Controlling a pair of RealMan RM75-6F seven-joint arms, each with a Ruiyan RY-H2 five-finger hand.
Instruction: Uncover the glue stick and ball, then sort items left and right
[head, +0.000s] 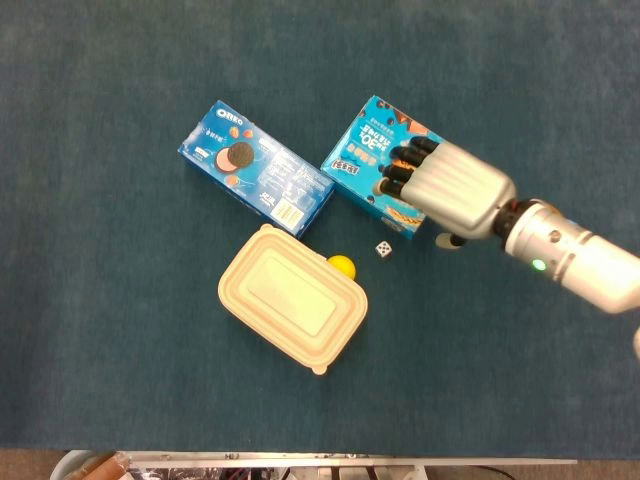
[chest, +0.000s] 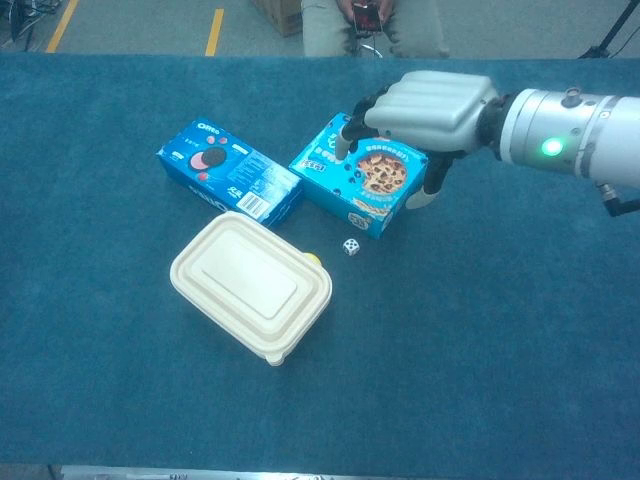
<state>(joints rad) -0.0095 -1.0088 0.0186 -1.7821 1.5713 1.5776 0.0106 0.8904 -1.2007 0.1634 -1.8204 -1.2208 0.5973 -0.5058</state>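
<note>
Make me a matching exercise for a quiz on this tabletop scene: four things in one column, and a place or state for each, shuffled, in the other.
Things
1. Oreo box
2. cookie box
3. dice
4. yellow ball

Places or states
A. peeking out beside the beige container
B. under the right hand
C. furthest left of the four
D. alone on the cloth, just below the cookie box corner

Pairs: 1-C, 2-B, 3-D, 4-A

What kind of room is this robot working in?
Probably a lab or workshop: a blue-carpeted table, yellow floor tape behind it, and a seated person watching while holding a phone.
</note>
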